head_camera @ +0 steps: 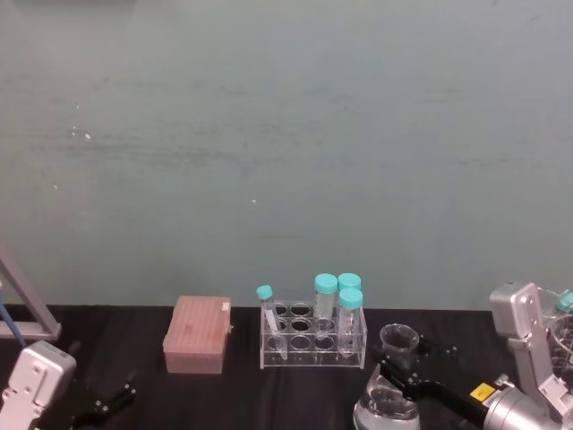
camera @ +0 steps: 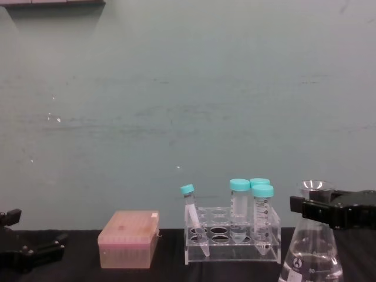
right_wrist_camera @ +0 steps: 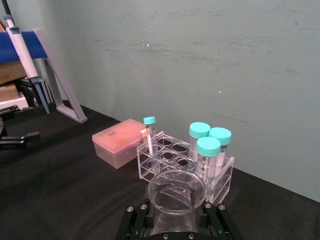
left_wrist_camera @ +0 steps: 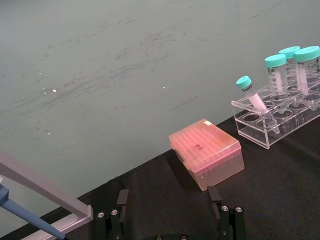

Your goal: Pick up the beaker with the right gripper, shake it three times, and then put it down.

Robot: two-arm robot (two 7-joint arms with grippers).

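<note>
The beaker is a clear glass conical flask standing at the front right, just right of the tube rack. Its wide body runs below the chest view's edge, so I cannot tell whether it rests on the table. My right gripper is shut on the beaker's narrow neck just under the flared rim. In the chest view the right gripper shows as a black clamp across the neck. In the right wrist view the rim sits between the black fingers. My left gripper is open and parked at the front left.
A clear tube rack with teal-capped tubes stands close to the beaker's left. A pink tip box lies further left. A pipette stand is at the far left. The green wall rises close behind the black table.
</note>
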